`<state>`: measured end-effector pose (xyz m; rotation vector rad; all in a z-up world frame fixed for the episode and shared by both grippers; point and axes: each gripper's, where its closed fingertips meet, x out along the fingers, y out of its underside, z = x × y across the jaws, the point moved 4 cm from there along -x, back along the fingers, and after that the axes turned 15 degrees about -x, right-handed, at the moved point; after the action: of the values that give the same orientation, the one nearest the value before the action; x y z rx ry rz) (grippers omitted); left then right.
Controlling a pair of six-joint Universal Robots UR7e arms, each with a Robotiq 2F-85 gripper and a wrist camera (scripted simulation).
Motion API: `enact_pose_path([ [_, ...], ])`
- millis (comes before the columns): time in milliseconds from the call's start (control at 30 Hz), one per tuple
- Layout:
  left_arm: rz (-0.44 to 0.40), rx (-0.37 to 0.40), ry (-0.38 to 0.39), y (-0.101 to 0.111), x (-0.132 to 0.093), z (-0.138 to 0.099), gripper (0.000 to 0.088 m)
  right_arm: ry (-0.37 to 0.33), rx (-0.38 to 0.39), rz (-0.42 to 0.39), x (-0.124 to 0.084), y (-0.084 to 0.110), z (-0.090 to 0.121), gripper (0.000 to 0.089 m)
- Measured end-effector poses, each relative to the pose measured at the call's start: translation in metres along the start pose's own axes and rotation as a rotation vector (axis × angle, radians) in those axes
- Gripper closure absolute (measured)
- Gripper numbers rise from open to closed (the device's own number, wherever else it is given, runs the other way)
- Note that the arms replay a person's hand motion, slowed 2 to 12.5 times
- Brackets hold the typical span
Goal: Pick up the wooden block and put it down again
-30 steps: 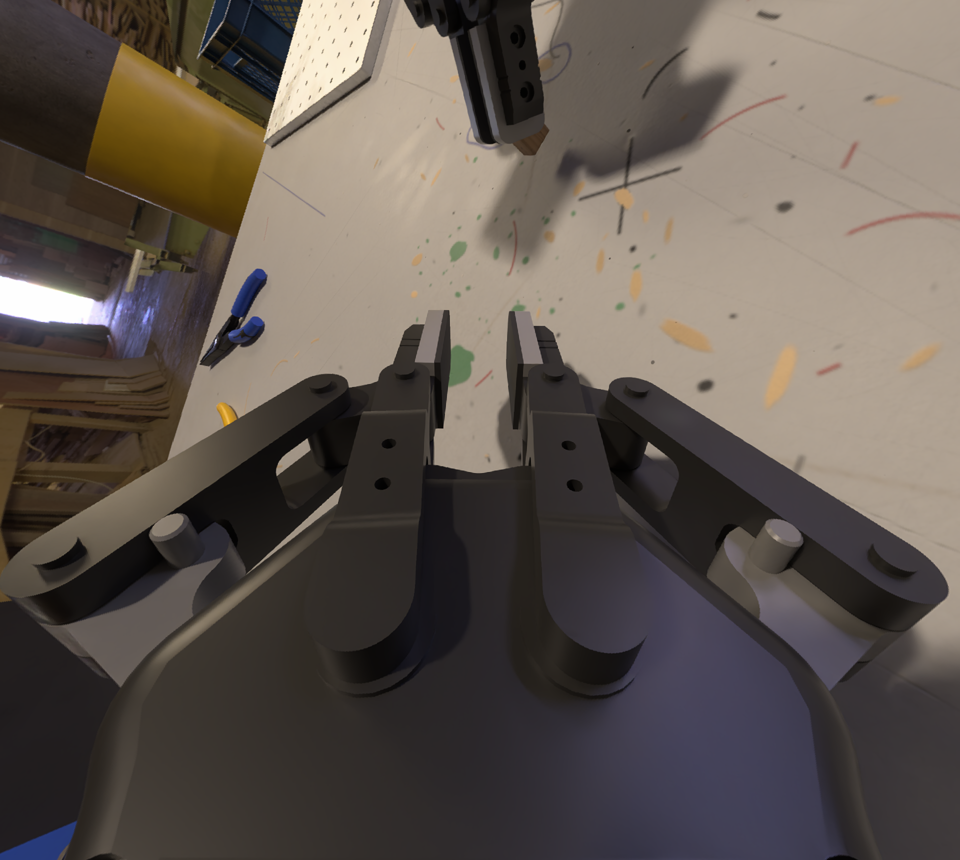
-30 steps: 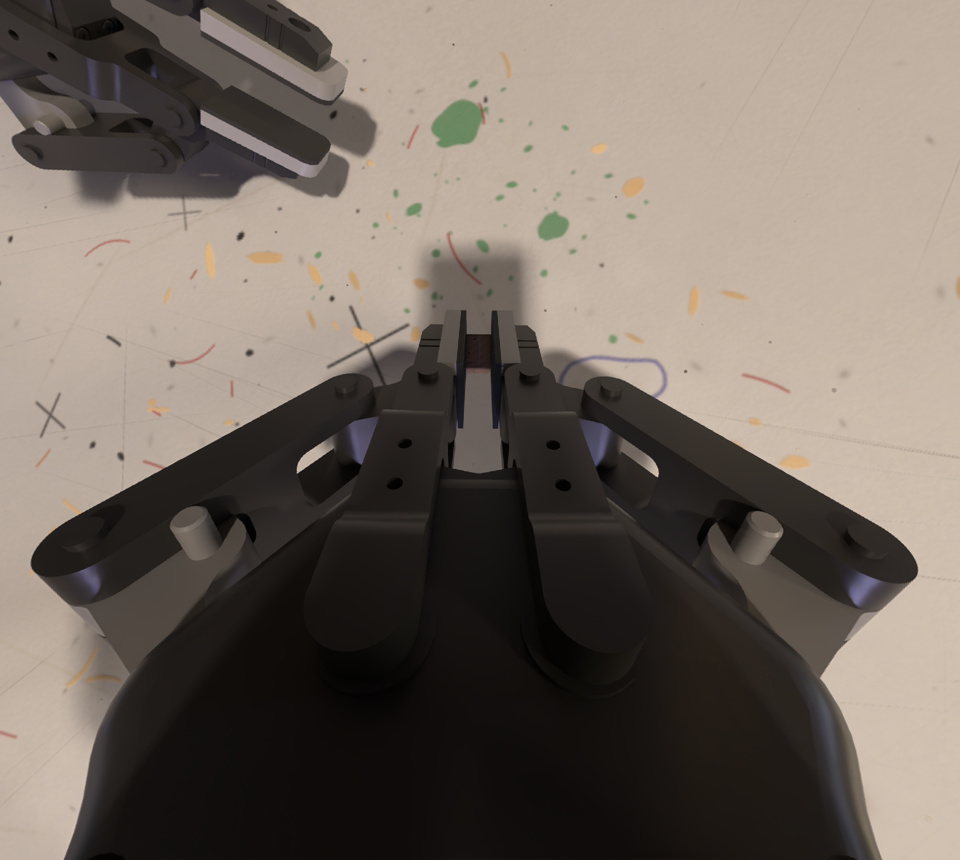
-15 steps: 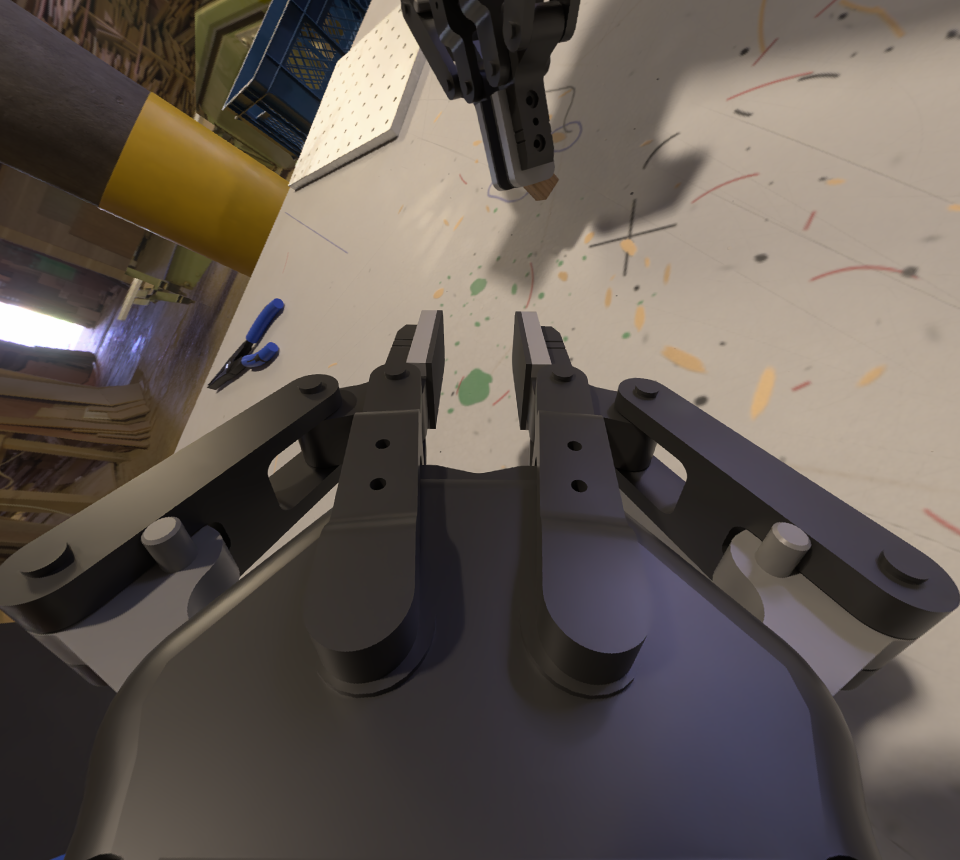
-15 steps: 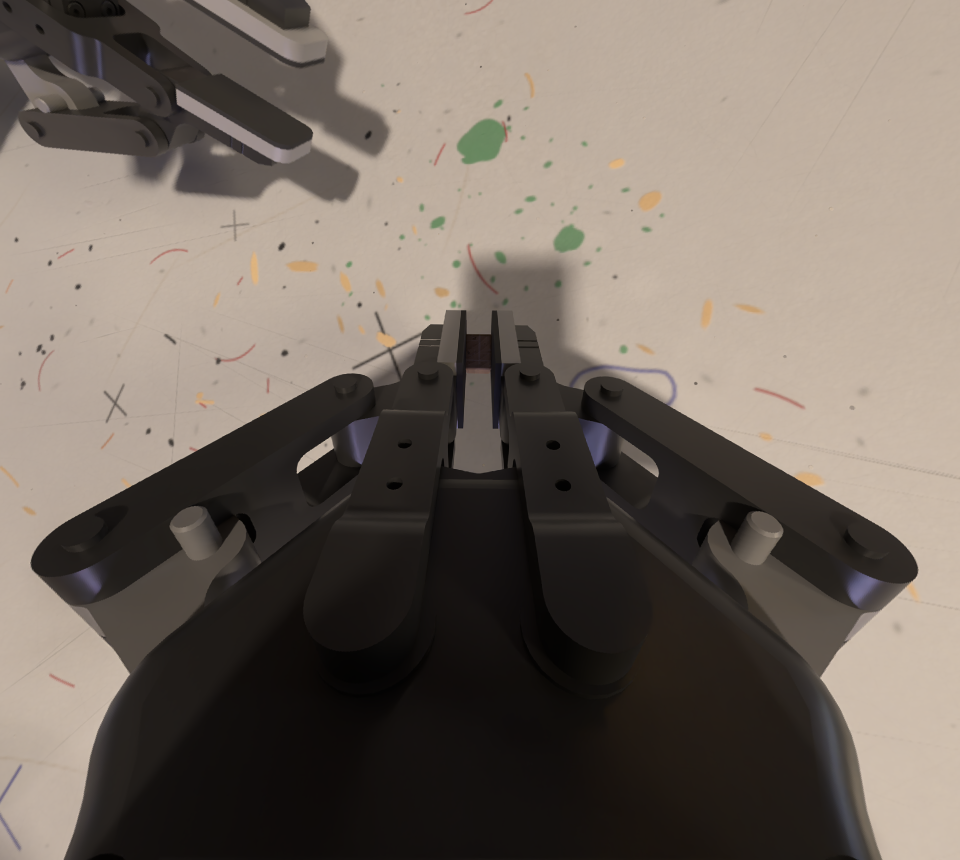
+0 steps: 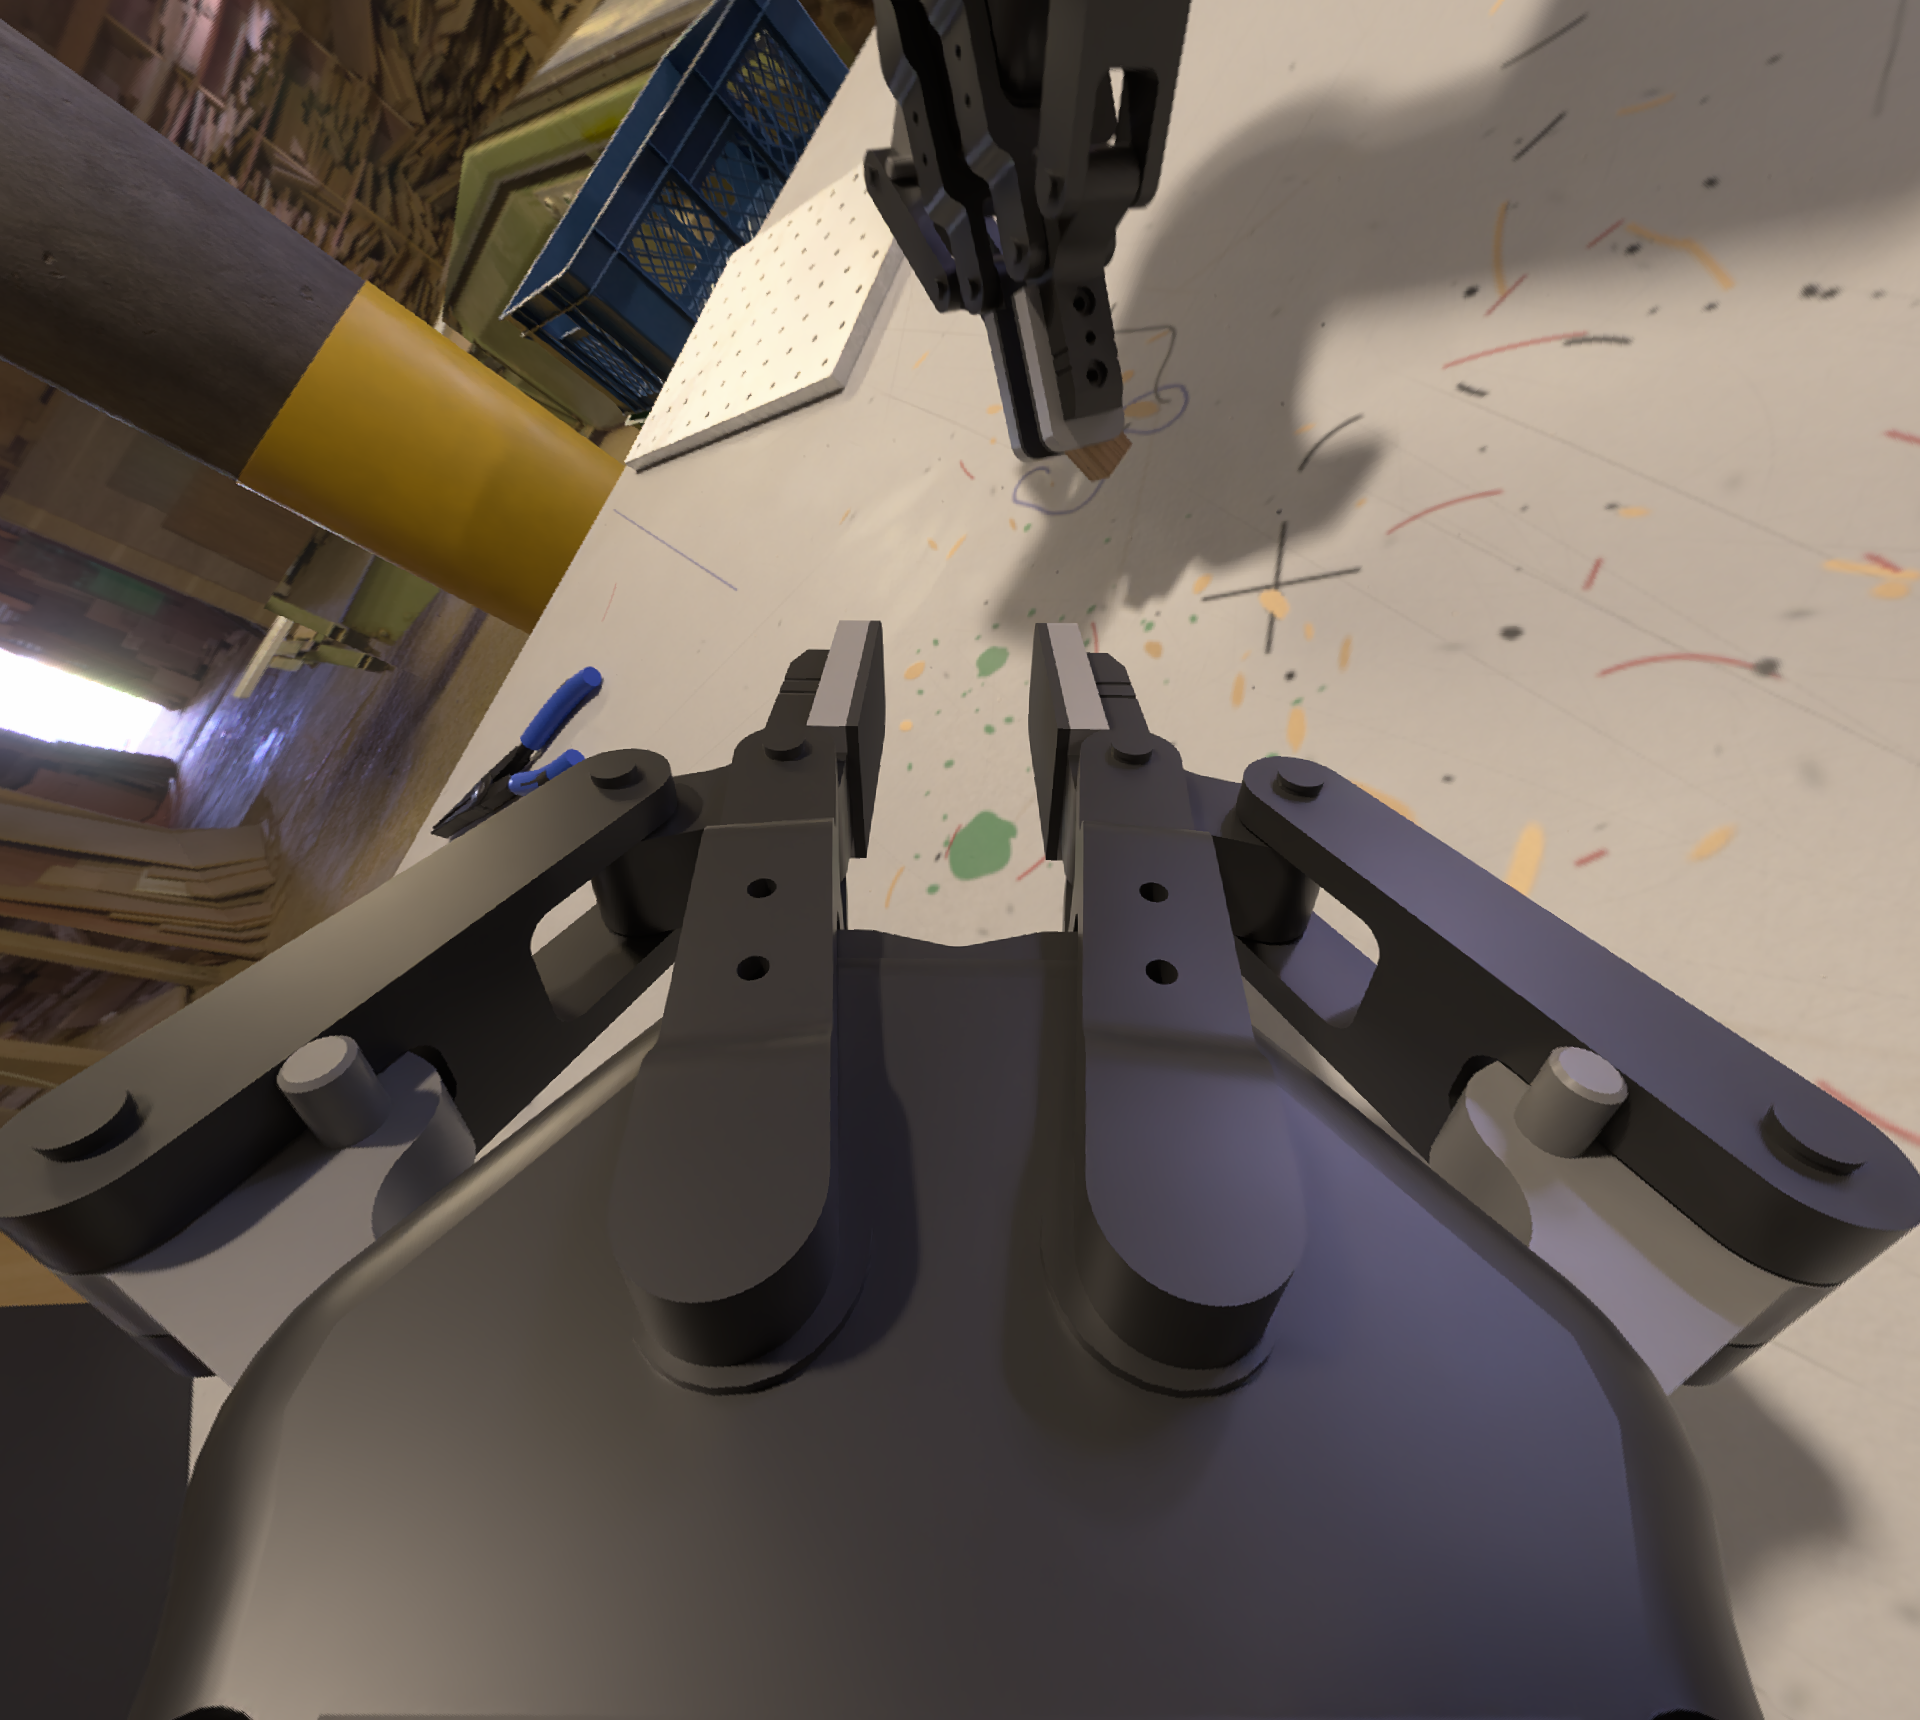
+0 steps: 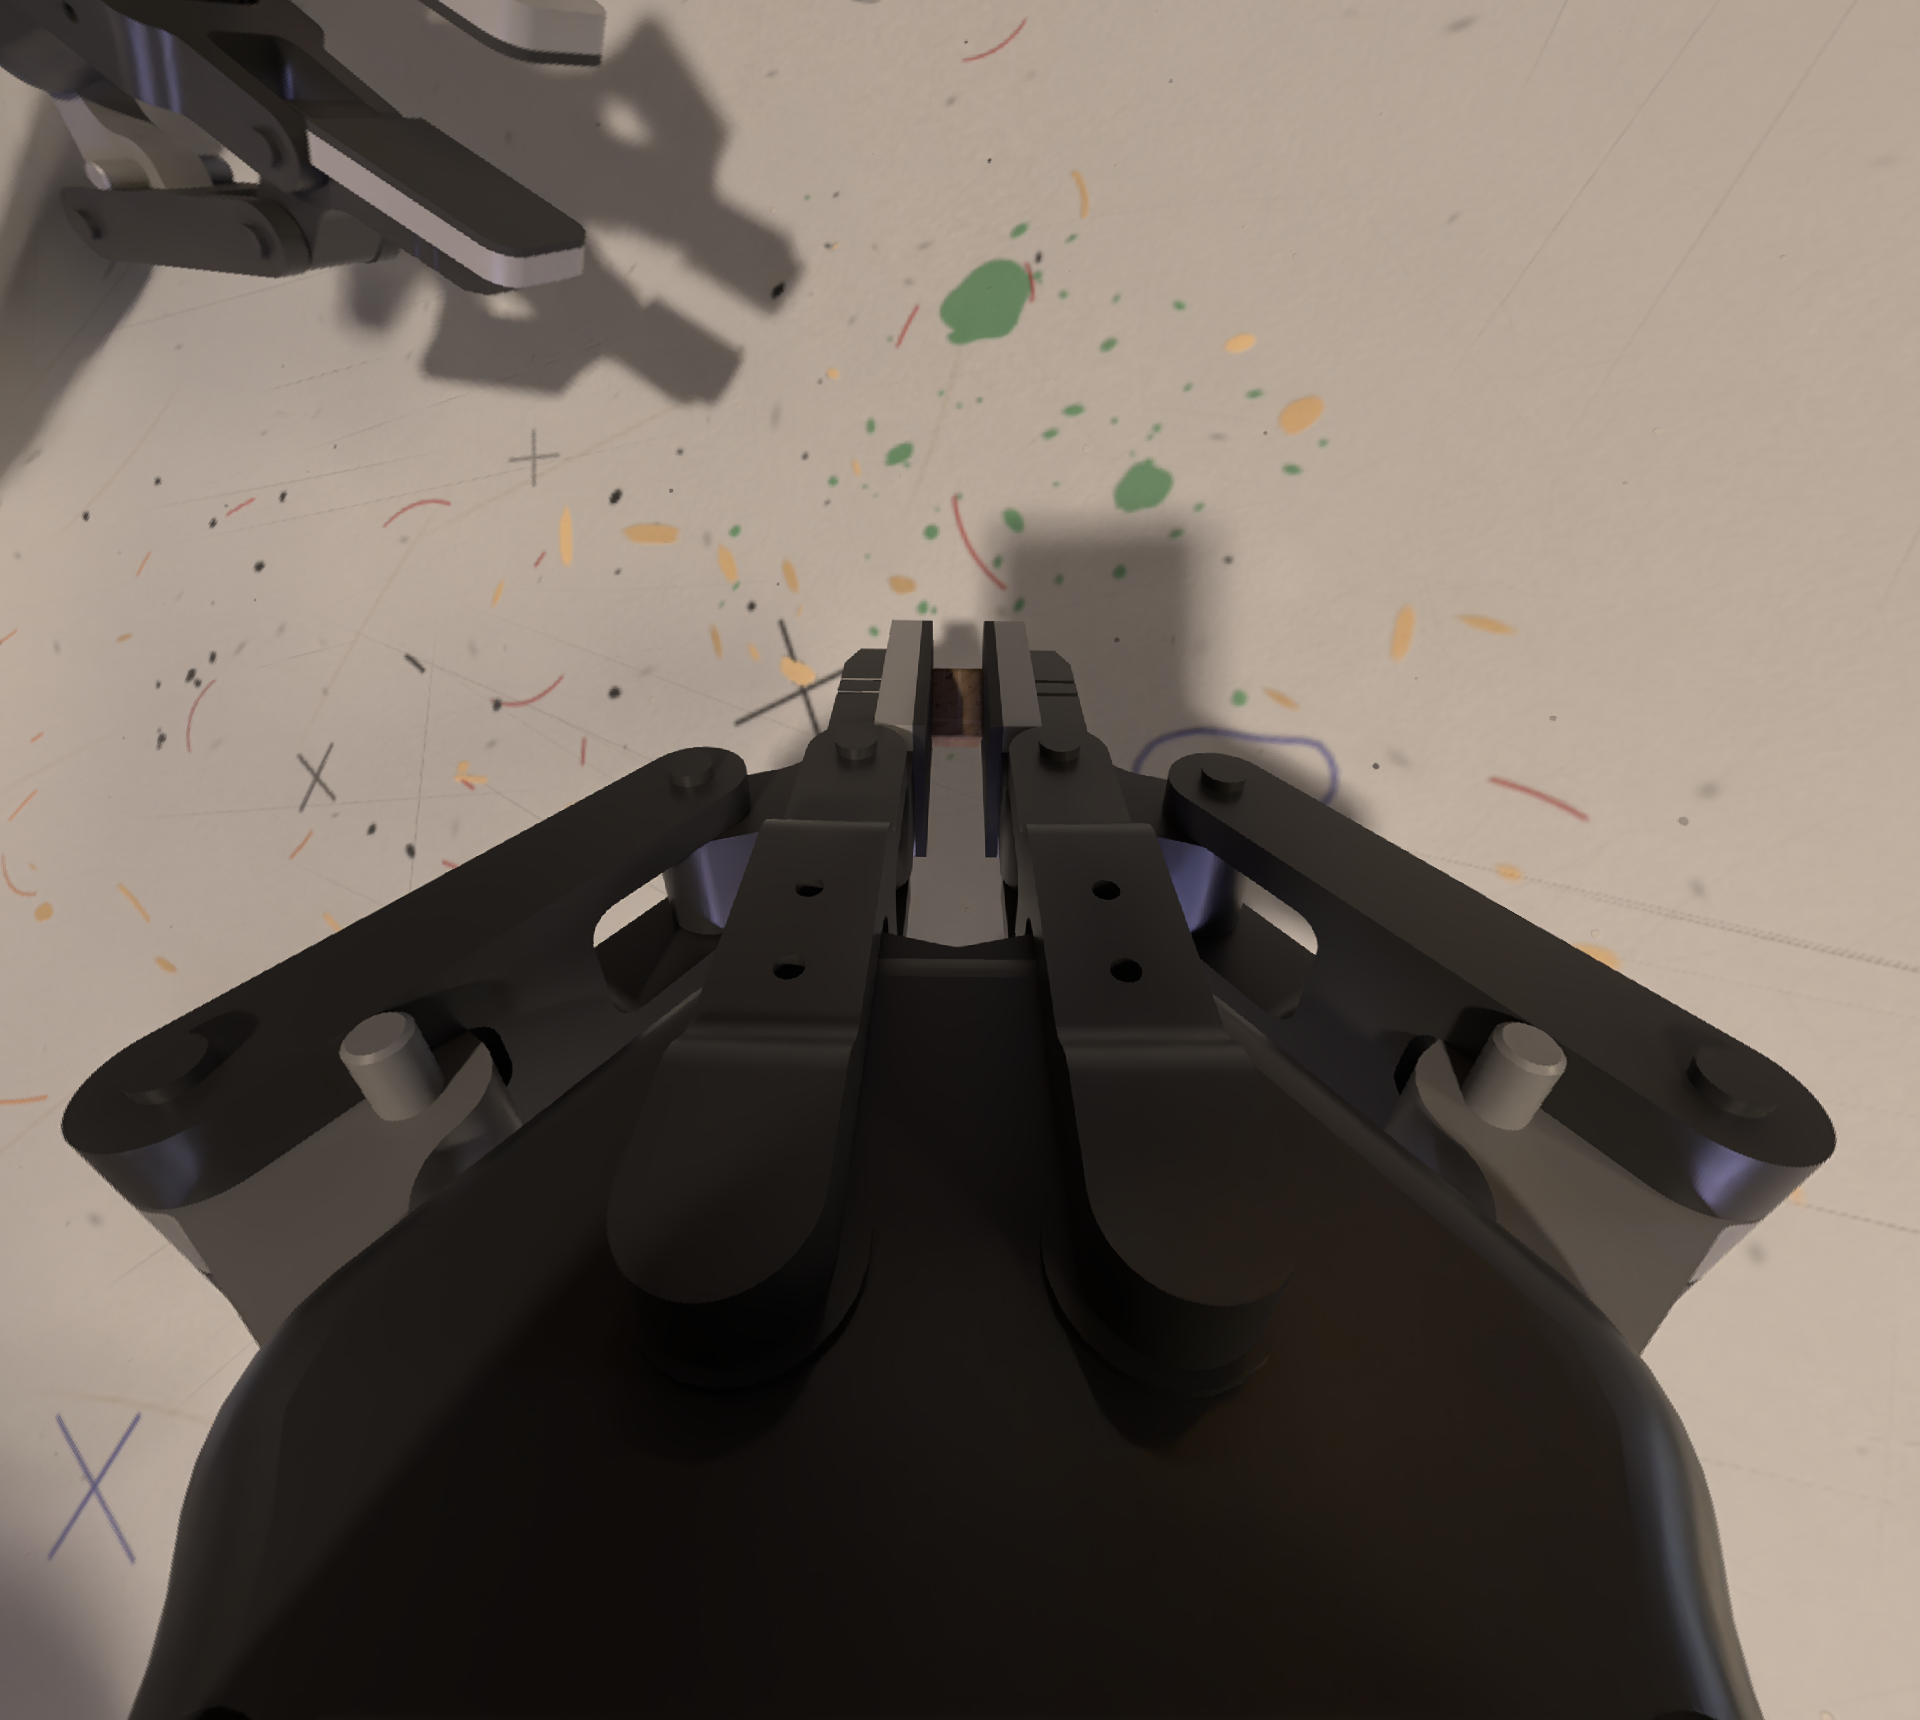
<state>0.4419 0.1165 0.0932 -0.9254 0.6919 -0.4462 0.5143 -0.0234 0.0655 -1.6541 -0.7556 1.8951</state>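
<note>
the right gripper (image 6: 954, 673) is pinched onto the wooden block (image 6: 956, 702), which sits wedged between its two fingertips with only a dark brown face showing in the right wrist view. from the left wrist view the same gripper (image 5: 1070, 434) hangs over the table (image 5: 1558, 735) pointing down, and a pale corner of the block (image 5: 1105, 457) pokes out below its pads; the block is clear of the surface, with its shadow lying apart on the table beneath. the left gripper (image 5: 956, 683) holds nothing, its fingers spread with a plain gap between the pads, and through that gap a green paint blot (image 5: 982, 844) shows on the tabletop. in the right wrist view the left gripper (image 6: 582, 143) appears at upper left, jaws apart, well away from the block and throwing a hard shadow on the table (image 6: 1455, 320). the tabletop is beige and flecked with green, orange, red and black marks and thin pencilled crosses. toward the table's far edge in the left wrist view lie a white perforated board (image 5: 774, 330) and, beyond it, a blue crate (image 5: 675, 184). blue-handled pliers (image 5: 525, 761) lie near the left edge, and a thick post with a yellow band (image 5: 416, 444) stands off the table.
</note>
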Motion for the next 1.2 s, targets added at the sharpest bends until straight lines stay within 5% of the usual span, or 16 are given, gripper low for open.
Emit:
enact_pose_path([
  [333,0.106,0.091,-0.015,0.015,0.003,-0.004,0.0615,-0.026,-0.005,0.004,-0.003,0.001,0.002,0.0808],
  [1033,0.057,0.067,-0.021,0.012,0.008,-0.004,0.0623,0.006,-0.019,-0.038,-0.003,0.001,0.0,0.0808],
  [1200,0.042,0.09,-0.008,0.009,0.015,-0.007,0.0624,-0.038,0.005,-0.067,-0.002,-0.001,0.004,0.0808],
])
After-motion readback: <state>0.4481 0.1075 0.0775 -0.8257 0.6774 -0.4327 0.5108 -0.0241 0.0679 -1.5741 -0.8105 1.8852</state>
